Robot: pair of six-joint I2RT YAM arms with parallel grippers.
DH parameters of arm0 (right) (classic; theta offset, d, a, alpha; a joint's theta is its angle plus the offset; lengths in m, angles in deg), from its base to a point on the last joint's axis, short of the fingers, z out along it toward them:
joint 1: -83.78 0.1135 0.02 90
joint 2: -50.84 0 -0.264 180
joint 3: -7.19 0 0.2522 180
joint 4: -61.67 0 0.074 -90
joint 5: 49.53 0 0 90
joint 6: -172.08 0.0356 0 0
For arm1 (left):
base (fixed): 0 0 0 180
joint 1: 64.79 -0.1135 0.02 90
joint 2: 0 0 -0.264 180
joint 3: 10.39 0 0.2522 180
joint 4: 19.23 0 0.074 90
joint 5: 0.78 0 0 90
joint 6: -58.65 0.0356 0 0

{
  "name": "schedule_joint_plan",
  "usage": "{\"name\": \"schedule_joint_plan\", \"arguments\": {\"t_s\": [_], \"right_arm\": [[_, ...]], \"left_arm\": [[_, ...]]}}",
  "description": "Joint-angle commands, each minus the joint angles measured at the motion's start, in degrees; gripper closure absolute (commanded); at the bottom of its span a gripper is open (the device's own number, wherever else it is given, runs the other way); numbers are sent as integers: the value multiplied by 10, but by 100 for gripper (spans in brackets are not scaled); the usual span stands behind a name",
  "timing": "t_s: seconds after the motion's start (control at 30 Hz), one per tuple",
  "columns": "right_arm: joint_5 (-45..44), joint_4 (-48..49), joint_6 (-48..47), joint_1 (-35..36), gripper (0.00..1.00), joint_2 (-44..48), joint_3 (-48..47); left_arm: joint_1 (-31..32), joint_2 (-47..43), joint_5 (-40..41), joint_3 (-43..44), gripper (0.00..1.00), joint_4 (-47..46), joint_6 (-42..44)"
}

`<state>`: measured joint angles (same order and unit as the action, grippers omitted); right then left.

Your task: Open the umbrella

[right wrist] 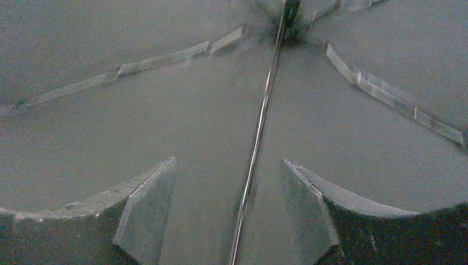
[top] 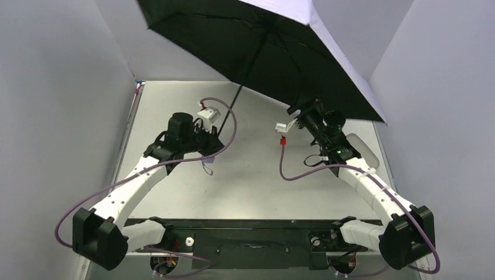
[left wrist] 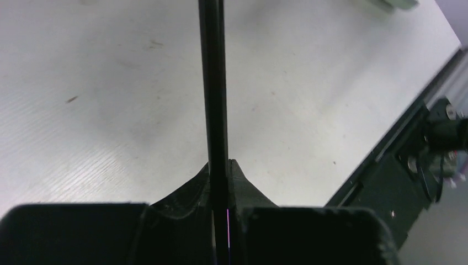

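The umbrella [top: 274, 46] is spreading open, tilted above the far tabletop [top: 251, 181], its right edge hanging close to the right wall. The left claw [top: 215, 135] is clamping the thin shaft [left wrist: 214, 83] low down. The right claw [top: 297, 111] is gaping wide beneath the canopy, a thin rod, perhaps the shaft, passing between its fingers [right wrist: 146, 215].

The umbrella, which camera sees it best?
The top external view. It shows the umbrella open, canopy spread, its shaft running down to the left pincer. The left wrist view shows only the shaft clamped in that pincer. The right wrist view shows only the dark underside and ribs past the open right pincer.
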<state>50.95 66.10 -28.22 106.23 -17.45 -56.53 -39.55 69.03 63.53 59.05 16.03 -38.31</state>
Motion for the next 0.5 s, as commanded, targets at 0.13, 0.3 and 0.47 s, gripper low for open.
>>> {"name": "schedule_joint_plan", "arguments": {"t_s": [0.13, 0.3, 0.47], "right_arm": [[-29, -54, 53, 22, 36, 106, 71], [-48, -77, 74, 30, 36, 140, 98], [-66, -86, 86, 35, 36, 151, 108]], "left_arm": [[-13, -136, 68, -79, 100, -206, -74], [-5, -170, 115, -131, 100, -197, -61], [13, -177, 151, -167, 100, -194, -57]]}}
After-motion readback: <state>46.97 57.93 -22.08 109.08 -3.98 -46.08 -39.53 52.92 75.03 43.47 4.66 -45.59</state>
